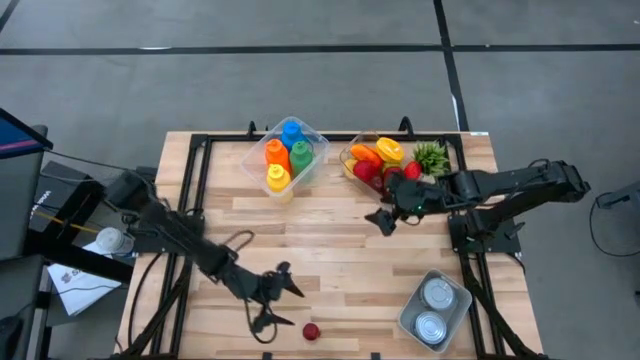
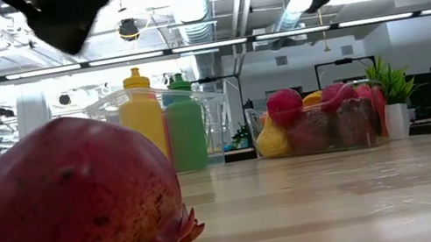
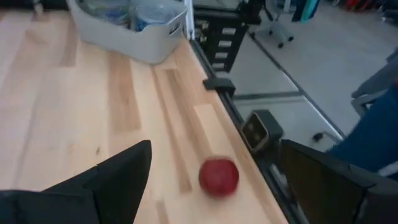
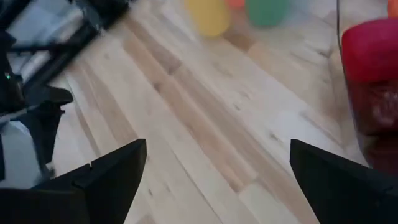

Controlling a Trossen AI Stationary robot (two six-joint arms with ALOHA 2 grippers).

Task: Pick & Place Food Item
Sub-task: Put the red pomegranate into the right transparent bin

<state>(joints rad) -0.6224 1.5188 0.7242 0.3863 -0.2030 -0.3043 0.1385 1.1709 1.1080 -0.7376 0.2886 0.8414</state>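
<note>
A red pomegranate rests on its side on the wooden table near the front edge; it looms large in the low view. My left gripper hovers just to its left, open, fingers pointing at it. In the left wrist view the pomegranate lies ahead, between the two fingers and apart from both. My right gripper hangs open above the table beside the clear fruit bin and holds nothing.
A clear bin of coloured bottles stands at the far middle, with the fruit bin and a small green plant to its right. A grey bin with cans sits at the front right. The table's front edge runs close to the pomegranate.
</note>
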